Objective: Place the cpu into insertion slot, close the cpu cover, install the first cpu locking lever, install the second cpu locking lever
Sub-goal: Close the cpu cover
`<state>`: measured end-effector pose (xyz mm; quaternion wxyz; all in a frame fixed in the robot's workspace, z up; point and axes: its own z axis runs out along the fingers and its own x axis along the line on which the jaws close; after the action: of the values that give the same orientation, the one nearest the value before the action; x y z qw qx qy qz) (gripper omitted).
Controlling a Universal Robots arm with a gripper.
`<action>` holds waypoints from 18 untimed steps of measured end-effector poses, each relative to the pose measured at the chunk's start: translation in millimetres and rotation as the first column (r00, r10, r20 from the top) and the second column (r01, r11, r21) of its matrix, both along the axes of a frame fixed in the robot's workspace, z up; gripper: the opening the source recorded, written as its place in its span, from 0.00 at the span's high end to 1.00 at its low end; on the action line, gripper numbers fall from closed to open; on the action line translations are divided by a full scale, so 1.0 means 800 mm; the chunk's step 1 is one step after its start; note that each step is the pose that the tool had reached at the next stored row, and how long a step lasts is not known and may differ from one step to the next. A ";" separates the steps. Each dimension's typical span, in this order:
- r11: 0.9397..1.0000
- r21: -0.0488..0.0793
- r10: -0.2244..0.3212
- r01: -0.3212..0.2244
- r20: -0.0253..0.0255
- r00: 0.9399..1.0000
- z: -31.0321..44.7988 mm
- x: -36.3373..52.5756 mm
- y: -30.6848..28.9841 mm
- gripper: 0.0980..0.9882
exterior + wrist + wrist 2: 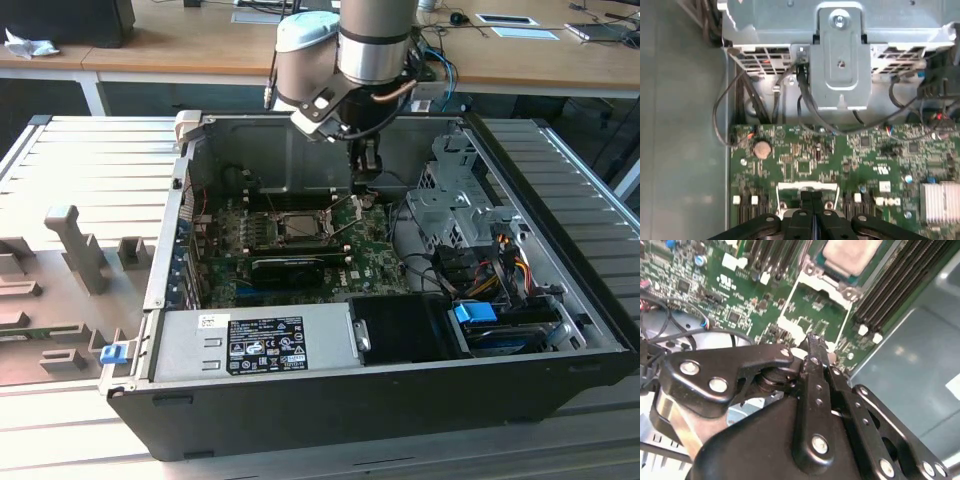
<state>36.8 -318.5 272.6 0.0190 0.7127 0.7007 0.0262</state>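
The cpu lies flat in its socket on the green motherboard, and in the exterior view it is a pale square in the middle of the board. The cpu cover, a silver frame with the board showing through its window, stands swung open beside the socket. In the first wrist view its edge is just ahead of my fingertips. My gripper is shut, its tips at the cover's free edge, and I cannot tell whether they touch it. The gripper hangs inside the case toward the exterior view's right of the socket, and its closed fingers point at the frame.
A long black card sits in front of the socket and a grey power supply fills the case's front. The drive cage and loose cables crowd the exterior view's right. Memory slots flank the socket. A finned heatsink stands nearby.
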 end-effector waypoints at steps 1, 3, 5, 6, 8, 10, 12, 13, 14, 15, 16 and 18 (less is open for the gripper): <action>1.000 0.000 0.001 -0.001 0.000 1.000 -0.0022 0.004 0.0000 0.99; 1.000 0.000 0.006 -0.006 0.000 1.000 -0.0055 0.009 0.0000 0.99; 1.000 -0.001 0.009 -0.009 0.000 1.000 -0.0100 0.012 0.0000 0.99; 1.000 -0.002 0.010 -0.010 0.000 1.000 -0.0130 0.015 0.0000 0.99; 1.000 -0.002 0.011 -0.011 -0.002 1.000 -0.0150 0.023 0.0001 0.99; 1.000 -0.002 0.011 -0.011 -0.002 1.000 -0.0170 0.028 0.0001 0.99; 1.000 -0.002 0.011 -0.011 -0.003 1.000 -0.0235 0.032 0.0002 0.99; 1.000 -0.002 0.011 -0.011 -0.003 1.000 -0.0271 0.034 0.0003 0.99; 1.000 -0.002 0.011 -0.011 -0.004 1.000 -0.0294 0.034 0.0003 0.99; 1.000 -0.002 0.011 -0.011 -0.009 1.000 -0.0315 0.034 0.0003 0.99; 1.000 -0.002 0.012 -0.012 -0.017 1.000 -0.0316 0.034 0.0002 0.99; 1.000 -0.001 0.012 -0.012 -0.059 0.998 -0.0316 0.034 0.0003 0.99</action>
<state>64.2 -318.3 247.4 -0.0013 0.7090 0.7052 0.0046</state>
